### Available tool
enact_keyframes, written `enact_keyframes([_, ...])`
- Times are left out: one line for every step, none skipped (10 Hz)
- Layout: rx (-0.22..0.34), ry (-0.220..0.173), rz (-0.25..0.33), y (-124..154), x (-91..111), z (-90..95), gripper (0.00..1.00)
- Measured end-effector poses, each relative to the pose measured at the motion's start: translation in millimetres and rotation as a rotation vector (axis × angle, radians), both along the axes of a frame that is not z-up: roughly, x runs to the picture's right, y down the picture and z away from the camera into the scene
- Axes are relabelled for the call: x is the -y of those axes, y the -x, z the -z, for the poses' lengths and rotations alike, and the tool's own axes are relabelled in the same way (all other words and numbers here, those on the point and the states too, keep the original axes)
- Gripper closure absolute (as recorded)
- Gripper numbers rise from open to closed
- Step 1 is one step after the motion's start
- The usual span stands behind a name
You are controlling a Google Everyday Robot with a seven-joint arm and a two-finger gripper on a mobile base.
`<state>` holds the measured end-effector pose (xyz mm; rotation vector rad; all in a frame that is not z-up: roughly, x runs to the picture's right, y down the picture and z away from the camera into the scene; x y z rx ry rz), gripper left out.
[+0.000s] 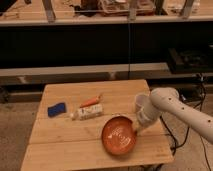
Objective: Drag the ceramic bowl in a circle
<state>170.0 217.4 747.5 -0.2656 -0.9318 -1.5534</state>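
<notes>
The wooden tabletop point(75, 145) carries a bottle, a sponge and a carrot. A white arm point(170, 102) reaches over its right edge. The bowl point(119, 136) is near the front edge, right of centre. The bottle point(88, 112) lies mid-table, the sponge point(57, 108) leftward, the carrot point(90, 101) just behind the bottle. The gripper point(137, 126) meets the bowl's right rim; I cannot tell its grip.

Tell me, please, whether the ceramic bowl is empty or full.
Empty: the ceramic bowl shows only its orange inside with pale rings. The gripper is at its rim, on the view's right.
</notes>
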Motion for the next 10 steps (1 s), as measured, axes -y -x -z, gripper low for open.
enact_keyframes([0.030, -0.008, 0.046, 2.4, -8.4, 6.1, 1.00])
enact_keyframes([0.059, -0.014, 0.100, 9.6, -18.8, 13.8, 1.00])
enact_keyframes([0.085, -0.024, 0.146, 22.1, -27.3, 19.9, 1.00])
enact_keyframes([0.116, -0.033, 0.196, 40.3, -36.5, 25.7, 1.00])
enact_keyframes([0.138, -0.037, 0.232, 58.0, -43.2, 29.5, 1.00])
enact_keyframes([0.173, -0.039, 0.286, 87.8, -52.8, 34.5, 1.00])
enact_keyframes([0.206, -0.043, 0.338, 118.1, -60.1, 39.2, 1.00])
enact_keyframes([0.223, -0.046, 0.371, 137.2, -64.6, 41.9, 1.00])
enact_keyframes([0.233, -0.050, 0.397, 158.3, -66.3, 43.8, 1.00])
enact_keyframes([0.232, -0.051, 0.400, 181.4, -63.1, 43.9, 1.00])
